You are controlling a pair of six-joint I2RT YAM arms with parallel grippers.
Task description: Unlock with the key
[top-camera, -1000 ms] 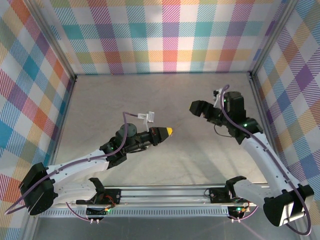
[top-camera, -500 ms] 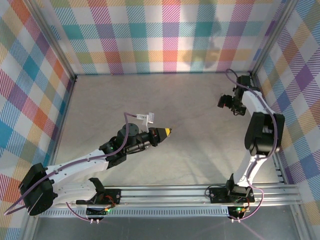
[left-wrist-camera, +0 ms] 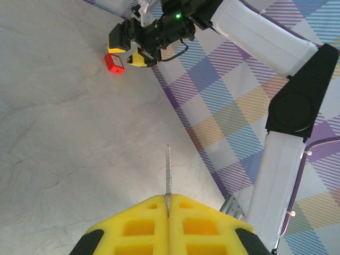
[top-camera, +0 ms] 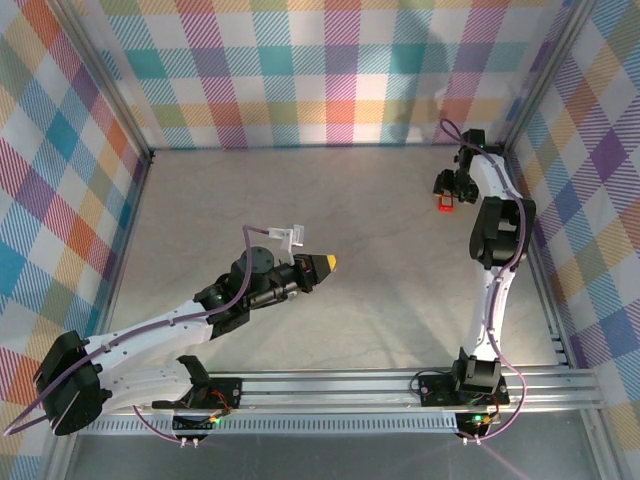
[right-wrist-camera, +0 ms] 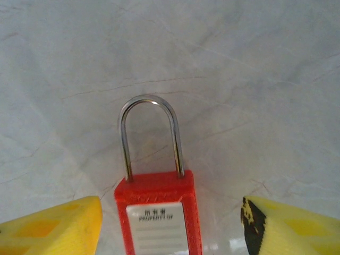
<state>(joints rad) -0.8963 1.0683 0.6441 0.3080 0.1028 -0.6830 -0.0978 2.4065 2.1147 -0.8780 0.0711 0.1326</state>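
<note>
From above, the left arm (top-camera: 160, 330) reaches from the near-left corner to the middle of the table (top-camera: 300, 190). Its left gripper (top-camera: 326, 265) points right with yellow fingers pressed together; the key is too small to make out here. The right arm (top-camera: 490, 260) stretches to the far right corner, beside the plaid wall (top-camera: 575, 150). The right gripper (top-camera: 446, 188) hangs right over the red padlock (top-camera: 445, 206), which lies on the table near that wall, well apart from the left gripper.

At the left wrist, the two yellow fingers (left-wrist-camera: 133, 228) meet with no gap and pinch the key (left-wrist-camera: 168, 172), whose thin metal blade sticks straight out ahead. Far beyond it, the padlock lies by the foot of the wall, with the right gripper touching it or just above it; I cannot tell which.

At the right wrist, the padlock lies flat between the jaws. Its steel shackle (right-wrist-camera: 150, 133) points away, both legs running into the red body, and a white label (right-wrist-camera: 158, 226) faces up. The yellow fingers (right-wrist-camera: 58, 228) stand spread, one on either side. A strip of bare table shows between each and the padlock, so nothing is gripped.
</note>
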